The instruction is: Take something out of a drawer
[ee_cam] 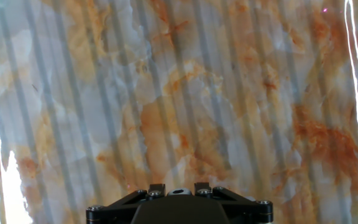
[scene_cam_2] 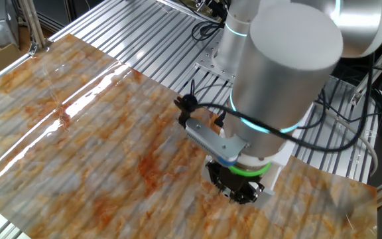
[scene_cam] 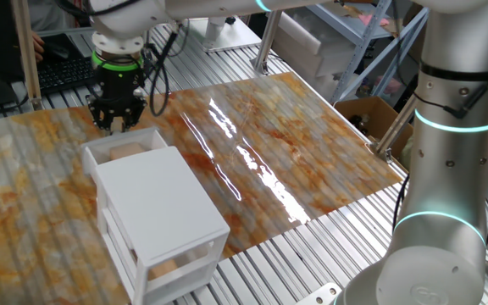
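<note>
The white drawer [scene_cam: 154, 136] is pulled out of the top of the small white cabinet [scene_cam: 159, 199] toward the back of the table. The tan wooden block [scene_cam: 128, 152] lies inside it. My gripper [scene_cam: 114, 125] hangs just behind the drawer's far end, slightly above its rim, with the fingers apart and nothing between them. In the other fixed view the gripper [scene_cam_2: 242, 194] points down at the table and the arm hides the drawer and block. The hand view shows only the gripper's base [ee_cam: 179, 205] over bare marbled table; drawer and block are out of that view.
A blurred tan lump [scene_cam: 164, 268] shows through the cabinet's lower frosted drawer. An open cardboard box [scene_cam: 367, 114] stands past the table's right edge. A keyboard [scene_cam: 62, 72] lies behind the table at the left. The arm's large base [scene_cam: 451, 169] stands at the right.
</note>
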